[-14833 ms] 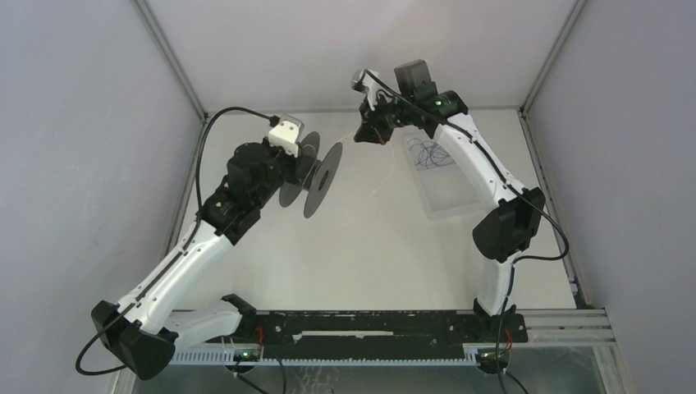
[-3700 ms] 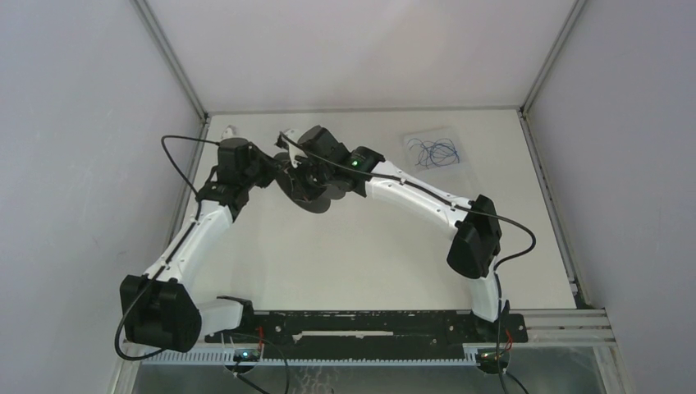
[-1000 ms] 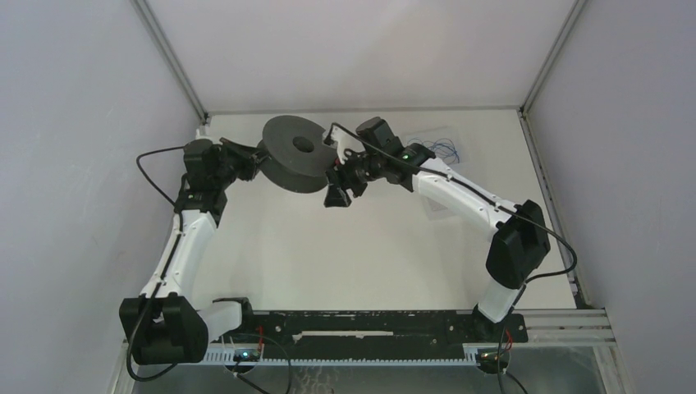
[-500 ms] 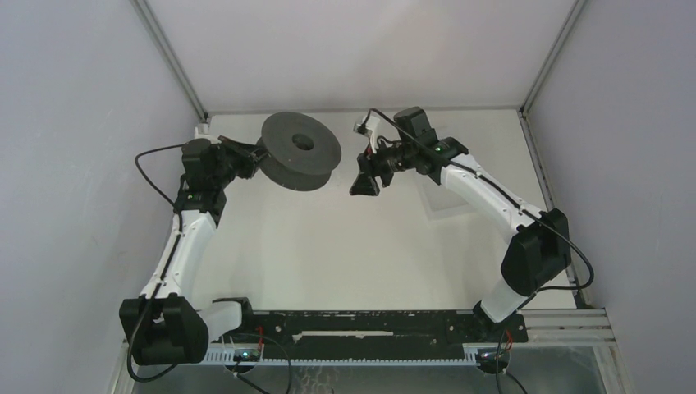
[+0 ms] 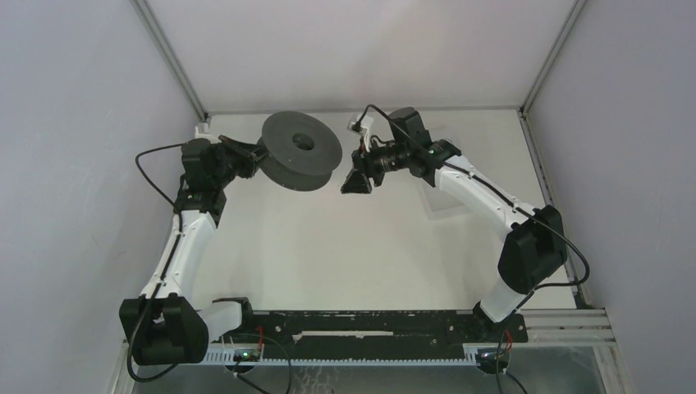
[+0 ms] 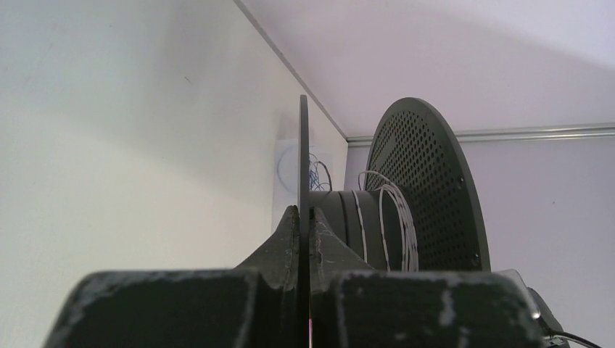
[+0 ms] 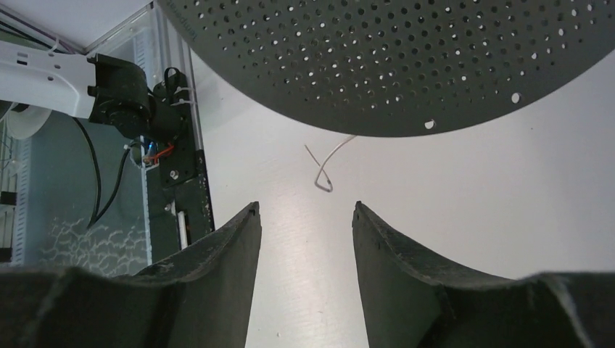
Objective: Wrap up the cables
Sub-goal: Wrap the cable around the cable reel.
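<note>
Right wrist view: my right end effector [image 7: 305, 210] stands partly open and empty. The cable [image 7: 326, 163] dangles its free tail just beyond it, under the perforated spool [image 7: 391, 58] and above the counter [image 7: 464, 217]. My left end effector [image 6: 304, 217] is pinched shut on the spool's thin flange, and several turns sit on the hub. I judge the cord light, limp and slippery, best pinched near its tip. I can read no writing anywhere.

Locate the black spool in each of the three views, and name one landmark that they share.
Top external: black spool left of centre near the back of the table, gripped at its rim by the left gripper.
Left wrist: black spool right of centre, seen edge-on, whitish cable wound on its hub.
Right wrist: black spool, its perforated flange filling the top.
Shared landmark: the white table, in all three.
</note>
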You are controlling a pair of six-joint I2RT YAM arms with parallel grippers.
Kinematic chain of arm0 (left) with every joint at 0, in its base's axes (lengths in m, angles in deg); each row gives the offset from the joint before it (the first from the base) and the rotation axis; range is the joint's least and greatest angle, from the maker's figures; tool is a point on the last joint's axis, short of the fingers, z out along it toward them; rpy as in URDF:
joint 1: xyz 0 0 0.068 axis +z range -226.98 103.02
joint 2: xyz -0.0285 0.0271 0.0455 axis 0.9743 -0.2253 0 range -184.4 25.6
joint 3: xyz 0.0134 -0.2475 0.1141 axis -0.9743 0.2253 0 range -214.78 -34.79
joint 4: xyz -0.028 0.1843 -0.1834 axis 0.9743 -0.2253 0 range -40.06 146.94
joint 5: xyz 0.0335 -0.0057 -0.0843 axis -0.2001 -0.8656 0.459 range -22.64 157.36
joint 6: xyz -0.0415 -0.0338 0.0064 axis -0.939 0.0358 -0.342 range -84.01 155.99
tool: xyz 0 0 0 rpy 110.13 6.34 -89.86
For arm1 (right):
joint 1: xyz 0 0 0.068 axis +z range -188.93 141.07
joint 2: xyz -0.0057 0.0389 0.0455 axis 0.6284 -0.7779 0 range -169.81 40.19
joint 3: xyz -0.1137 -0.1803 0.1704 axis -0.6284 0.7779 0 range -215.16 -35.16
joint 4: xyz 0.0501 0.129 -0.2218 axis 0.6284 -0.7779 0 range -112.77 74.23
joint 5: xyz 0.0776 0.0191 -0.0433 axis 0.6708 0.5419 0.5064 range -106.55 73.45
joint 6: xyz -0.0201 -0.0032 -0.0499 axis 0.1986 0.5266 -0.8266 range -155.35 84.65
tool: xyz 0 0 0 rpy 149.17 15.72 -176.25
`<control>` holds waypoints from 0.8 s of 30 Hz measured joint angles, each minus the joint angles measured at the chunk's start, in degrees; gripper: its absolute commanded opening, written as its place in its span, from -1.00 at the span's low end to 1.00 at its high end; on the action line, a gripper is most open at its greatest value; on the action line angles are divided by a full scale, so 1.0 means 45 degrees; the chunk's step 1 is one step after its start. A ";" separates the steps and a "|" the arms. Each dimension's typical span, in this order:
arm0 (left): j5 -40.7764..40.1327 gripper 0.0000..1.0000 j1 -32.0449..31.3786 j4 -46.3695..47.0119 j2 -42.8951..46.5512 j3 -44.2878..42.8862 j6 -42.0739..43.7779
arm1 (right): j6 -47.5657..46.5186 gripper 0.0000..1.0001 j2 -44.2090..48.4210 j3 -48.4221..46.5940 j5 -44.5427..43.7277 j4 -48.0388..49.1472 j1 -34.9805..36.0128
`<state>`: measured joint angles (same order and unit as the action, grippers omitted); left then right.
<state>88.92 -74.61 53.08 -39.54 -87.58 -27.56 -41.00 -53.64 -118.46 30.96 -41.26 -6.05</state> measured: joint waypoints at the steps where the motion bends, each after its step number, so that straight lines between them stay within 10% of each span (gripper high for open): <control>1: 0.0019 -1.00 0.0005 0.0005 0.0000 0.0000 0.0000 | 0.0058 0.10 -0.0087 0.0000 -0.0112 0.0112 0.0087; 24: 0.0267 -1.00 0.0005 0.0636 0.0005 0.0549 -0.0529 | 0.1331 -1.00 -0.0777 -0.0117 -0.1423 0.2011 0.0869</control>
<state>90.12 -74.59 55.94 -39.52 -85.11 -29.94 -35.01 -57.13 -118.99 24.55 -32.22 -2.14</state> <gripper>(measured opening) 0.027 0.012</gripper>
